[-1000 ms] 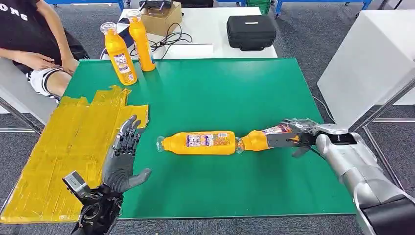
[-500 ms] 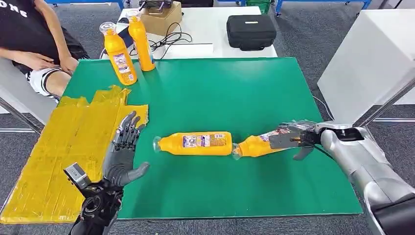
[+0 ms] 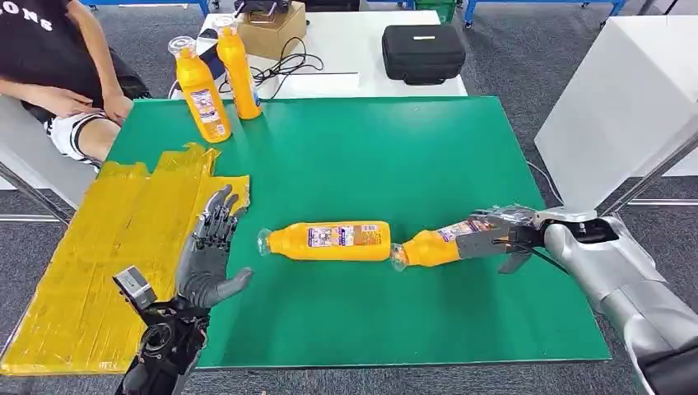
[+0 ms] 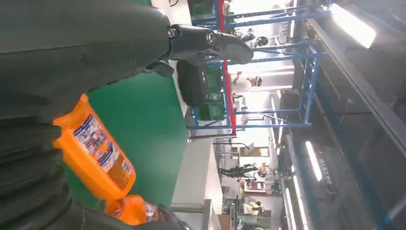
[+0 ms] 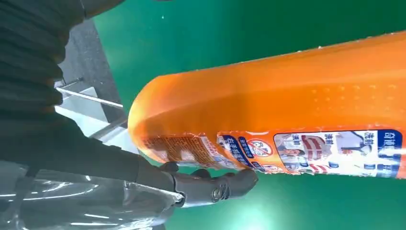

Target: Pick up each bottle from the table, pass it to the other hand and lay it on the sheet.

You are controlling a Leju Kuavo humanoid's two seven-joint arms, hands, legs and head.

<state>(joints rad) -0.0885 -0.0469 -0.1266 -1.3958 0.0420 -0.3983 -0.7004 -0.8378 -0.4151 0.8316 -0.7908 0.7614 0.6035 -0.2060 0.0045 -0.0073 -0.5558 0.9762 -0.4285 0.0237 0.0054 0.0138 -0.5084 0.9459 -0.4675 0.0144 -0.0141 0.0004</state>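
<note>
Green mat (image 3: 354,156) covers the table, with a white table behind it and a seated person (image 3: 58,74) at its far left corner. Take the lying bottle (image 3: 328,240) at the mat's middle as landmark.

Four orange bottles in all. Two stand upright (image 3: 216,76) far beyond the landmark, at the mat's far left corner. One is the landmark itself, on its side, long axis running left to right, cap toward the sheet (image 3: 115,255). The fourth also lies on the mat, just right of the landmark, roughly in line with it, its cap end touching or almost touching the landmark's base; which, I cannot tell.

Right hand (image 3: 498,233) is open at the fourth bottle's base end, fingers not closed on it, as the right wrist view confirms (image 5: 268,120). Left hand (image 3: 210,255) holds nothing, palm up, fingers spread wide, just left of the landmark's cap and at the sheet's edge.

So the landmark lies between the two hands. I judge the fourth bottle must rise clear of it and cross over to reach the left hand, which is nearer the sheet. One yellow sheet, no bottle on it yet.
</note>
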